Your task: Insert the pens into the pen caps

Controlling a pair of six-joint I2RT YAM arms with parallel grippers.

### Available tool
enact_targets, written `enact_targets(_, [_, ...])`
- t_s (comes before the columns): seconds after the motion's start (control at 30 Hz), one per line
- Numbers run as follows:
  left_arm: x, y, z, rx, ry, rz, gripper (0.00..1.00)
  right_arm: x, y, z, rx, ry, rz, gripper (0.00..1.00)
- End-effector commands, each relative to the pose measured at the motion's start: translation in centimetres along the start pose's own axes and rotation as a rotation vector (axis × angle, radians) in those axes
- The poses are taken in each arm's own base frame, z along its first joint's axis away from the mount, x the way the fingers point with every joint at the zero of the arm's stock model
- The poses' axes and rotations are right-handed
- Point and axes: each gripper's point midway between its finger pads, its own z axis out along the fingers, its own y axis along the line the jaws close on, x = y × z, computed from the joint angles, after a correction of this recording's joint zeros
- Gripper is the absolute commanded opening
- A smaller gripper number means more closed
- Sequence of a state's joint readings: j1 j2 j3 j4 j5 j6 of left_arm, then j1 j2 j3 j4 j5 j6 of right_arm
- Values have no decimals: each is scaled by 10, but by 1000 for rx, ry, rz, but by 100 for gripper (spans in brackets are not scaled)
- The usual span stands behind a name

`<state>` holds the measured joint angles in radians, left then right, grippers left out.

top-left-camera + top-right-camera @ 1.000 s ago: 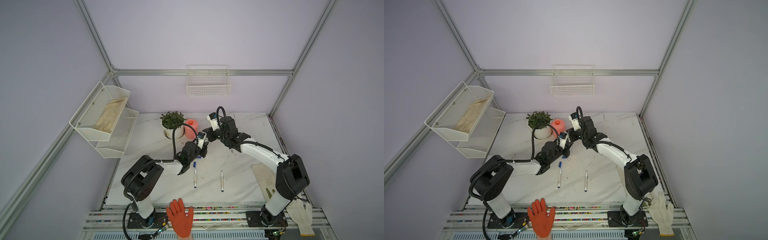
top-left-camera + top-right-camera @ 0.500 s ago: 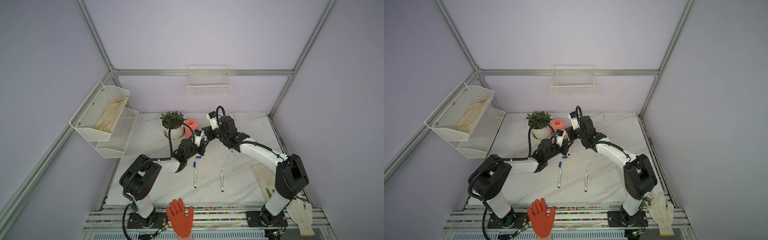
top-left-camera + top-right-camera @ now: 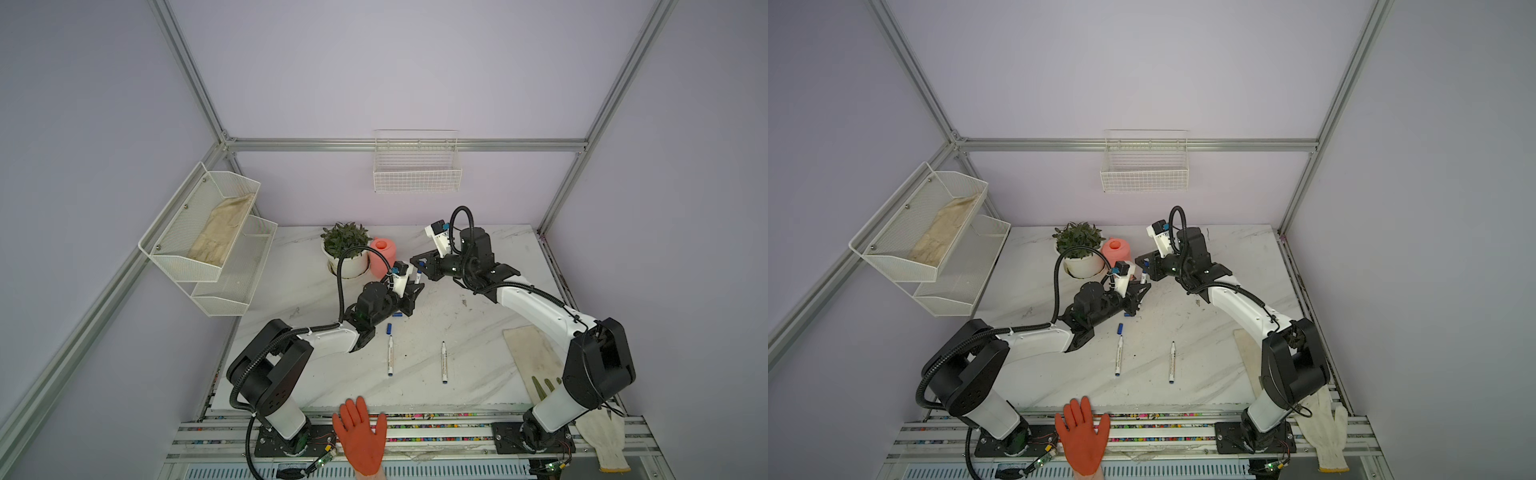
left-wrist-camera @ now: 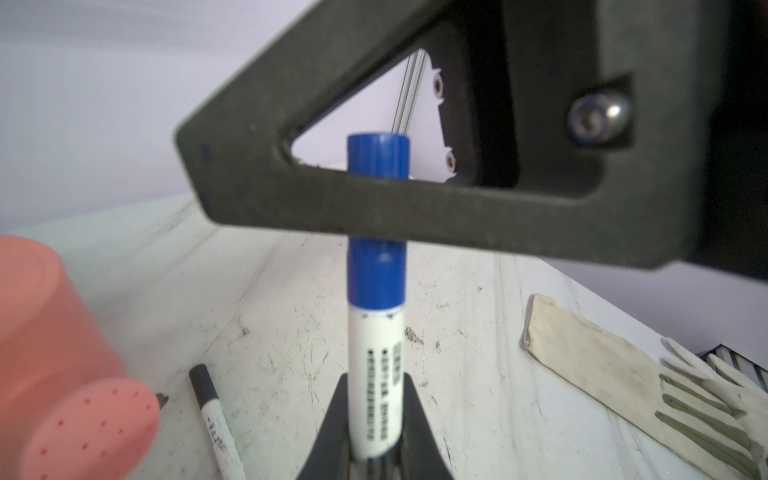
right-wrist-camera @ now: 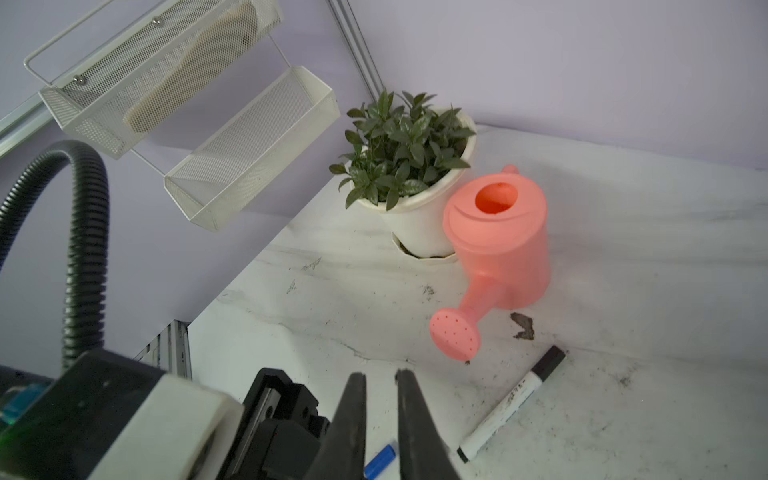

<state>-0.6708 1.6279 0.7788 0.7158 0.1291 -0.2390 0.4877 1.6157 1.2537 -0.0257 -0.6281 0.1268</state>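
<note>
Blue cap (image 4: 377, 270) on pen (image 4: 376, 357) — left tool (image 4: 376, 399) pinches pen, right tool (image 3: 417, 266) pinches cap; looks seated, next release, fetch 6 o'clock pens (image 3: 390, 359).

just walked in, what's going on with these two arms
The left gripper holds a white pen upright by its barrel, and the right gripper is shut on the blue cap on its top end, which looks pushed on. Two more pens lie uncapped on the table with two loose blue caps nearby. A black-capped pen lies by the watering can.
</note>
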Motion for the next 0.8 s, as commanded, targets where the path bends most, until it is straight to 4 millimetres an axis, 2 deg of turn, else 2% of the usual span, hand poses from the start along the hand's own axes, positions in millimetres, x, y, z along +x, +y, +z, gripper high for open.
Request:
enact_targets(0.0, [-141, 3, -56, -108, -545, 3, 0, 132, -18, -5, 46, 429, 301, 0])
enact_targets(0.13, [-90, -8, -37, -70, -429, -53, 0, 112, -19, -4, 48, 381, 293, 0])
enact_targets(0.2, [-68, -11, -30, -57, -392, -92, 0, 104, -21, -4, 54, 358, 295, 3])
enact_targets(0.27, [-49, -17, -23, -31, -353, -99, 0, 94, -23, -4, 56, 330, 295, 14])
enact_targets(0.33, [-33, -20, -17, -22, -315, -105, 0, 81, -25, -5, 65, 293, 291, 28])
enact_targets(0.5, [-1, -19, -6, -10, -246, -142, 0, 33, -32, -18, 106, 143, 262, 53])
enact_targets(0.63, [20, -11, -1, -42, -198, -169, 0, -5, -36, -42, 140, 7, 237, 58])
enact_targets(0.77, [28, -3, 2, -88, -177, -176, 0, -34, -35, -73, 185, -117, 203, 58])
